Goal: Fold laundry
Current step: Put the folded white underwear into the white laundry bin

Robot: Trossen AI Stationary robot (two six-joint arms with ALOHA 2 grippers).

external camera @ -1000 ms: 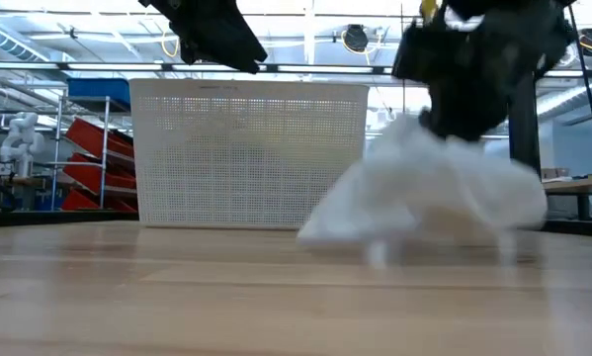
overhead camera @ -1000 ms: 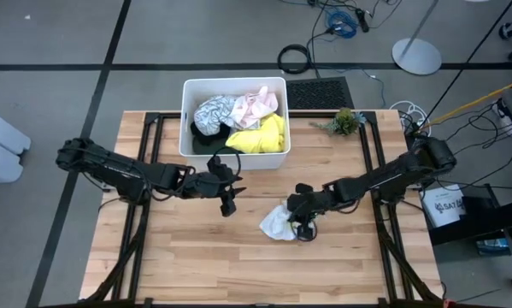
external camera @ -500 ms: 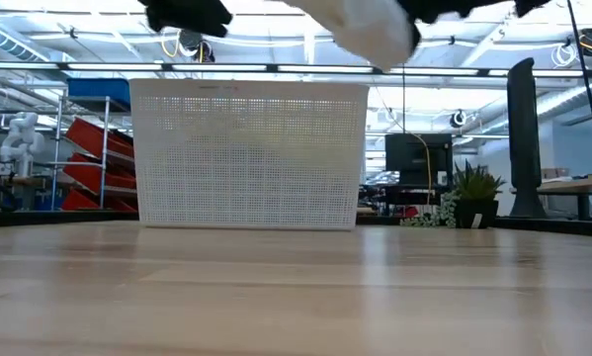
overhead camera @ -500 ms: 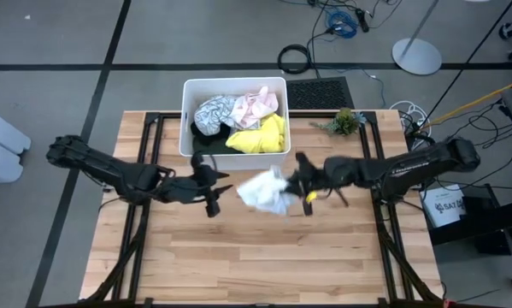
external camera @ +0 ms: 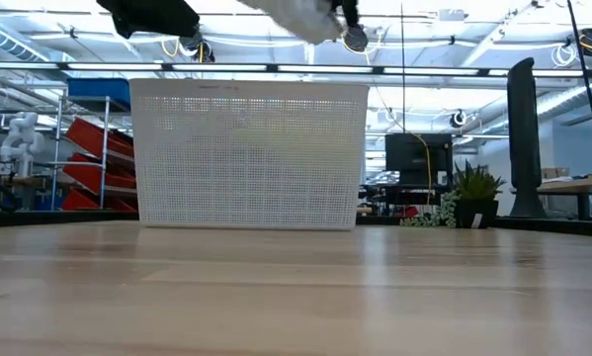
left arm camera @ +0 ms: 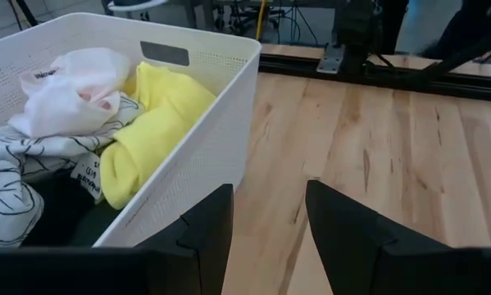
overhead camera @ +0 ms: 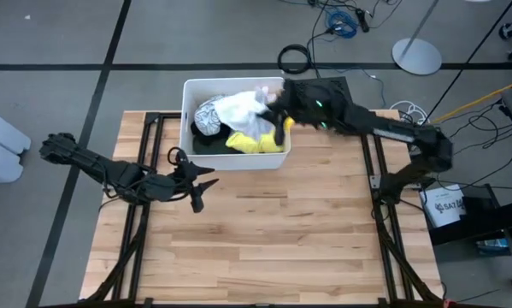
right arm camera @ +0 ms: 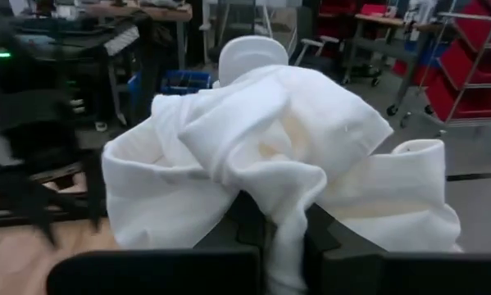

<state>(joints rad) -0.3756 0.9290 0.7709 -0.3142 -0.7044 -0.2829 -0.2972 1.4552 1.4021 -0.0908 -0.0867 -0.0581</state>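
Observation:
A white garment (overhead camera: 238,109) (right arm camera: 253,156) hangs bunched above the white bin (overhead camera: 187,120), with my right gripper (overhead camera: 269,106) (right arm camera: 274,220) shut on it. In the low view the white garment (external camera: 300,14) shows above the bin's rim. Inside the bin lie a yellow garment (left arm camera: 159,123), a white one with grey pattern (overhead camera: 208,115), a pale pink-white one (left arm camera: 69,90) and a black one (overhead camera: 203,141). My left gripper (overhead camera: 197,185) (left arm camera: 268,205) stands open over bare table just before the bin's near wall, holding nothing. My right gripper pinches a bunched fold of the white garment (right arm camera: 284,201) between its two fingers; several layers are gathered there. The fingers lie nearly level, coming from the table's right side. The garment is lifted clear and billows around the fingers over the bin.
A small green plant (overhead camera: 345,121) stands at the table's far right. A dark mat (overhead camera: 317,92) lies behind the bin. Bare wood (overhead camera: 273,231) spreads across the table's near half. Black frame rails (overhead camera: 377,171) run along both sides.
My right gripper has risen off the table with the white garment, swung toward the far edge to a spot over the bin, and tipped from pointing down to nearly level. The garment is lifted clear. My left gripper has drawn back toward the table's left edge.

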